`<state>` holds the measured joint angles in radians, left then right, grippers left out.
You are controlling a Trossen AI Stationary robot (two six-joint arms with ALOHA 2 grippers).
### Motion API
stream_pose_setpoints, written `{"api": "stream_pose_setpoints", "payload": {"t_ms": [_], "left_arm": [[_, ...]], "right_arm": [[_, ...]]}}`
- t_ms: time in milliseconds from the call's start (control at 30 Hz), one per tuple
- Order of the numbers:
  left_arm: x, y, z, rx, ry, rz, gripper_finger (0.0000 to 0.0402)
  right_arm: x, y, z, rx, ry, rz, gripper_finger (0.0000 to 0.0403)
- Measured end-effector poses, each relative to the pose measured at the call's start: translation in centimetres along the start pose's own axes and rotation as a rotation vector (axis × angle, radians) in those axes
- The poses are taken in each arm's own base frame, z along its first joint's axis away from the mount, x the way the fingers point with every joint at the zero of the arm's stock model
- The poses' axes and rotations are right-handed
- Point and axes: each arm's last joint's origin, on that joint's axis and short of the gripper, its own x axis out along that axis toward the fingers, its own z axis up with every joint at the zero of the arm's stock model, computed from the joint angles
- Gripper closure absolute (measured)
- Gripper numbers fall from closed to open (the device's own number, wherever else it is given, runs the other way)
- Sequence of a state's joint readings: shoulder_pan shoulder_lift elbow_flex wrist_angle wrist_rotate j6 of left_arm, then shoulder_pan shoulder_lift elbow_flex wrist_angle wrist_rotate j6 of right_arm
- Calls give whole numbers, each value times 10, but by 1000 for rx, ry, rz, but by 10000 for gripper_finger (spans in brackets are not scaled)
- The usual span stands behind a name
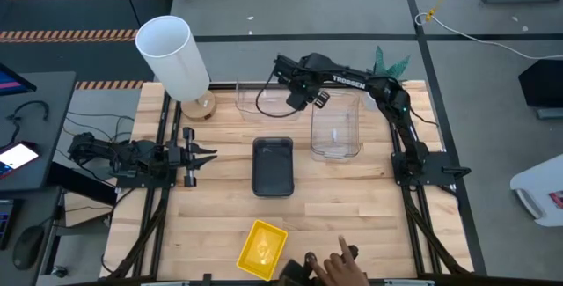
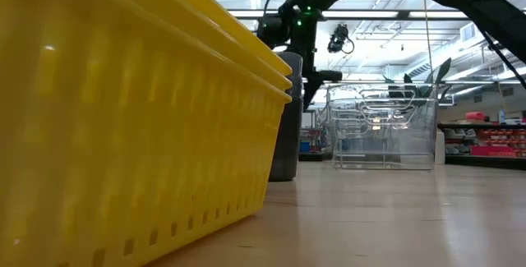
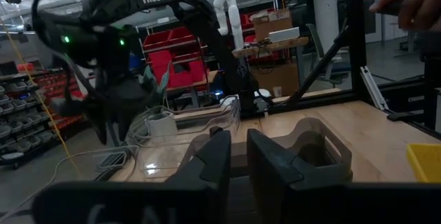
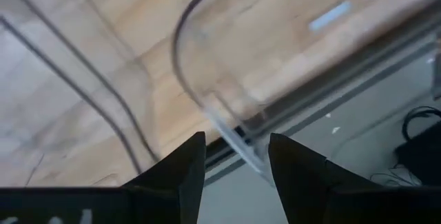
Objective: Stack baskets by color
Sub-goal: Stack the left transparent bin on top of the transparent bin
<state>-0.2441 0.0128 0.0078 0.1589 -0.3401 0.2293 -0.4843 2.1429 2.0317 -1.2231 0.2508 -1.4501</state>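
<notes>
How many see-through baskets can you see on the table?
2 clear ones: one clear basket right of the grey basket, another clear basket at the far edge under the right gripper. Nested ones may hide.

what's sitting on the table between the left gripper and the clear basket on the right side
The dark grey basket lies between the left gripper and the clear basket, seen in the high view; otherwise bare wood.

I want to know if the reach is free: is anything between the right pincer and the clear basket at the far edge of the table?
Nothing visible is. The right pincer hangs open over the clear basket, its rim just beyond the fingertips.
</notes>
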Motion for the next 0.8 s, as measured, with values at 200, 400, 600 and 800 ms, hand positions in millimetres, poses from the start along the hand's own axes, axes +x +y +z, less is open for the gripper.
{"api": "stream_pose_setpoints", "payload": {"t_ms": [200, 400, 600, 800], "left_arm": [[0, 0, 0, 0, 0, 0, 340], [0, 0, 0, 0, 0, 0, 347], [0, 0, 0, 0, 0, 0, 346], [0, 0, 0, 0, 0, 0, 340]], "right_arm": [[20, 6, 6, -91, 79, 15, 238], [34, 6, 10, -160, 60, -22, 239], [53, 12, 15, -245, 45, -26, 265], [58, 15, 15, -286, 46, -23, 323]]}}
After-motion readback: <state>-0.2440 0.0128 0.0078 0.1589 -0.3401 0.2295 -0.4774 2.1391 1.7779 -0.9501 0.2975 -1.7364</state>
